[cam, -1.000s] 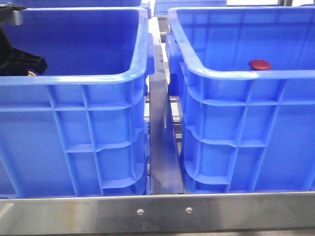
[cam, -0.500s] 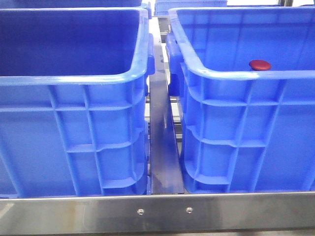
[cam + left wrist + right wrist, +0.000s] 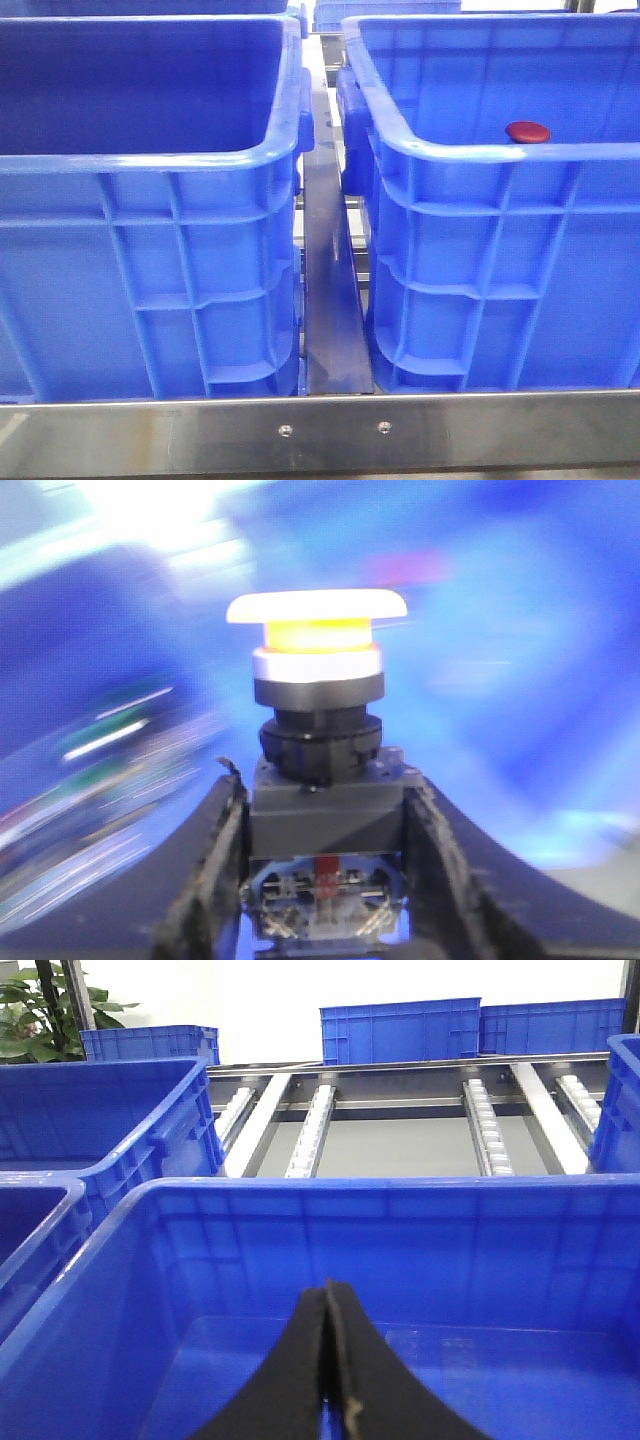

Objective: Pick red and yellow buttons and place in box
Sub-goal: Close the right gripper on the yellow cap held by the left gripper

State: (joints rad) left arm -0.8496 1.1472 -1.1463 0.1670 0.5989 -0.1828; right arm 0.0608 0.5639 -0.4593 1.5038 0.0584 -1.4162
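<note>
In the front view two blue crates stand side by side with a metal rail (image 3: 335, 300) between them: the left crate (image 3: 150, 160) shows no button inside, while the red button (image 3: 527, 131) sits in the right crate (image 3: 500, 152), just behind its near rim at about 3 o'clock in the picture. The left tool (image 3: 325, 880) is clamped on the grey base of the yellow button (image 3: 317, 630), whose cap stands upright above the fingers (image 3: 210, 870) against a blurred blue background. The right tool (image 3: 328, 1360) has its two fingers pressed together on nothing, hanging over a blue crate's (image 3: 400, 1200) interior.
</note>
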